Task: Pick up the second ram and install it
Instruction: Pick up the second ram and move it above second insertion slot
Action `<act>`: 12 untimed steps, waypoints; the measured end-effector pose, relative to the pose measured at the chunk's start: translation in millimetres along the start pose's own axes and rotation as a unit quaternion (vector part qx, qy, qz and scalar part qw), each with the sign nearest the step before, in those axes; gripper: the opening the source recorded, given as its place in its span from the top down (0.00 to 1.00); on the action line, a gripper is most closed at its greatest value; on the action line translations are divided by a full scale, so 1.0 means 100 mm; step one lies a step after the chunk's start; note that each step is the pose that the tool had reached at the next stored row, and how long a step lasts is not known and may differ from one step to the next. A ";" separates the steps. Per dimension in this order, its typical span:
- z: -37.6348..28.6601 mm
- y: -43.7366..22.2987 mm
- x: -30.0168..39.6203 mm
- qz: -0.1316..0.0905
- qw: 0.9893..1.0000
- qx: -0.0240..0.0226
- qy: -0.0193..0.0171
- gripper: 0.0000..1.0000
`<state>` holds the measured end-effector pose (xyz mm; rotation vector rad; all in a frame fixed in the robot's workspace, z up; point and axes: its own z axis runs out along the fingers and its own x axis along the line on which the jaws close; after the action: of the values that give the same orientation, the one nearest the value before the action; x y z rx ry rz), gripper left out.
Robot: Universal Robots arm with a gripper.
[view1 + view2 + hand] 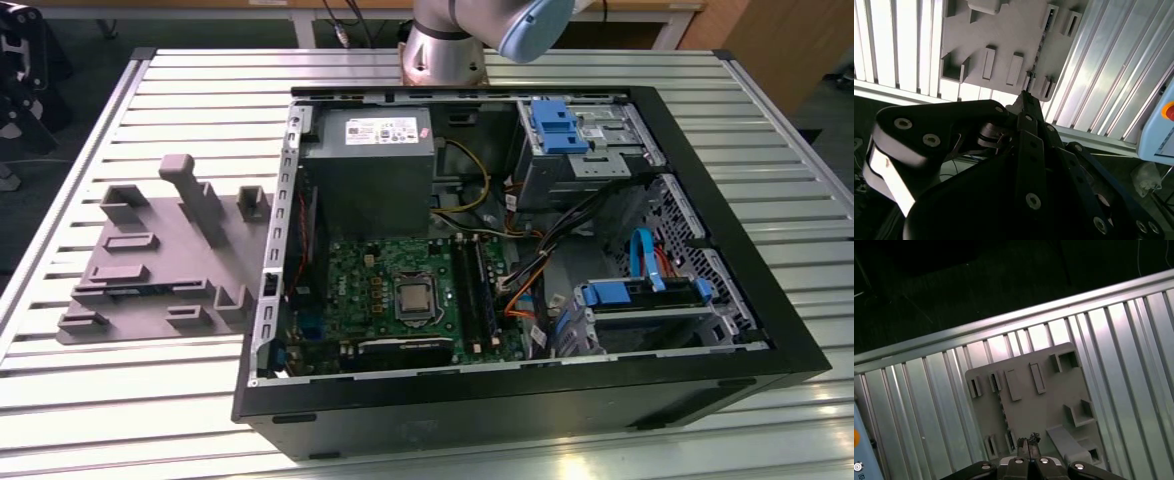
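Claw point(1029, 440) hangs clenched, empty, above the grey plastic holder point(1054, 390) near the ribbed metal table's point(1134, 365) edge; I judge its slots present the dark-green second ram point(144, 290) for gripping.

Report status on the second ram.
Hand shut, empty, above the grey fixture. Second ram apparently in a fixture slot, untouched. Nothing between them.

Light is being reflected by the glossy, ribbed metal table point(120, 390). A smooth, matt grey plastic finish is being shown by the fixture point(160, 265), matt black by the computer case point(534, 400) and gripper point(1029, 441).
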<state>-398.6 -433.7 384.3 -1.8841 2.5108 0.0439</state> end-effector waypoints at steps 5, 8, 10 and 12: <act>0.000 0.000 0.000 -0.002 1.000 0.000 0.000 0.89; 0.001 0.000 0.000 -0.004 1.000 0.000 0.000 0.89; 0.000 0.000 0.000 -0.005 1.000 0.000 0.000 0.89; 0.000 0.000 0.000 -0.005 1.000 0.000 0.000 0.89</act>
<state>-398.7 -433.7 384.3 -1.8975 2.5008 0.0439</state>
